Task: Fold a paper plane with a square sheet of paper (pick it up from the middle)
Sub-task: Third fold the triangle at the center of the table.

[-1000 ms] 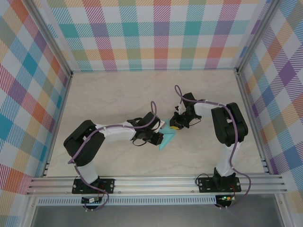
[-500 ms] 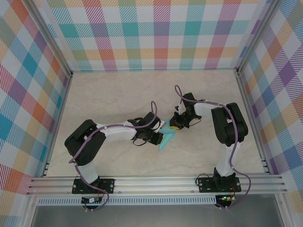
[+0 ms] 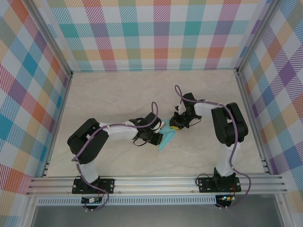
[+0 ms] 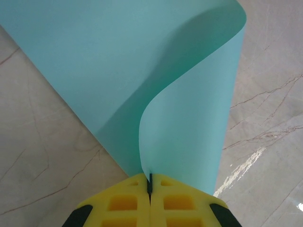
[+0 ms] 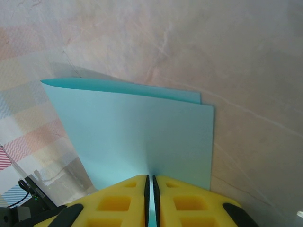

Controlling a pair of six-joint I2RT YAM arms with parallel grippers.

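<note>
Though almost the same as a second ago, worth a careful look from above first. Found the paper [image 3: 166, 138] over the middle of the table [image 3: 118, 94], a bit toward the table's near edge. Held at one end by the left gripper [image 3: 158, 138], clamped tight, with the right gripper at the other end, part open, not closed on it, slightly farther back over the table. Noticed just one small change: a tiny slide of the left arm's elbow [image 3: 86, 137] toward the table's middle. No letting go, no new fold. Probably means slow lining-up of a fold, not yet a pressed crease, and a long way from a pointed plane. Lots of bare table all around, with the walls [image 3: 161, 38] and the near rail [image 3: 156, 182] well apart from the paper. Crowded only between the two wrists.

Next, from the left wrist. Yellow fingers [image 4: 123, 203] pressed flat together on a thin paper edge, no gap left. Ahead of them, a big soft curl of blue-green sheet standing up off the table, top edge rolled over. Bare table on both sides.

Last, from the right wrist. Yellow fingers nearly shut, with paper showing through the slit. Two layers seen, back one peeking just past the front one. Cannot tell about any touch with the table at the far edge. Easy to pull crooked, so go gently.
</note>
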